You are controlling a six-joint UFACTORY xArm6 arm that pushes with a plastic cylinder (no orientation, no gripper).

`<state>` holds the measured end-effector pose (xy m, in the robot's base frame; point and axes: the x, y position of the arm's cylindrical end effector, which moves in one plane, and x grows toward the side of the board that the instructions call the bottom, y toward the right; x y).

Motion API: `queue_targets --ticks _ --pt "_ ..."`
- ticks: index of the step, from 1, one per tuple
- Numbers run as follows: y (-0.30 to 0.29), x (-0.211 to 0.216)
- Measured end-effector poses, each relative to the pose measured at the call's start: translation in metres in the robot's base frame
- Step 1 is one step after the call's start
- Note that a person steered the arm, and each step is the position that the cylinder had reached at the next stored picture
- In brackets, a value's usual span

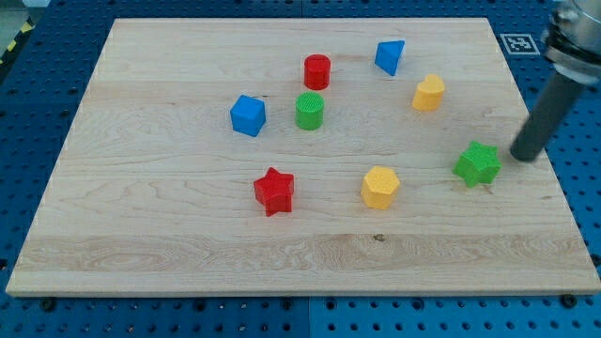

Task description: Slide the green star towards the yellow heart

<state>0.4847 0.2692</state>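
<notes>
At three o'clock on your worktop (188,244) sits the green star (478,164). Your tool is a plain rod with nothing to open or close; my tip (523,155) rests just beside the star's right. Your yellow heart (429,93) waits at the star's eleven o'clock.

No legible text; only a fiducial marker (516,42) beside the board's top-right corner.

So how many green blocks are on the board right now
2. A green cylinder sits near the middle, just below the red cylinder; the green star sits at the view's right, beside my tip. None seem hidden.
</notes>
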Motion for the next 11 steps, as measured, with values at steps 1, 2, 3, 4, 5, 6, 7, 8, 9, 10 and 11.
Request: queue_targets --ticks 1,2,3,4,5,6,7,8,9,10,11 --pt "0.0 0.029" --pt "-0.005 0.036" --pt "-0.034 0.043" --pt "-0.035 0.043" --pt "-0.057 0.033" --pt "-0.078 0.02" --pt "-0.078 0.012" --pt "-0.078 0.01" --pt "-0.078 0.01" --pt "-0.068 0.022" --pt "-0.033 0.033"
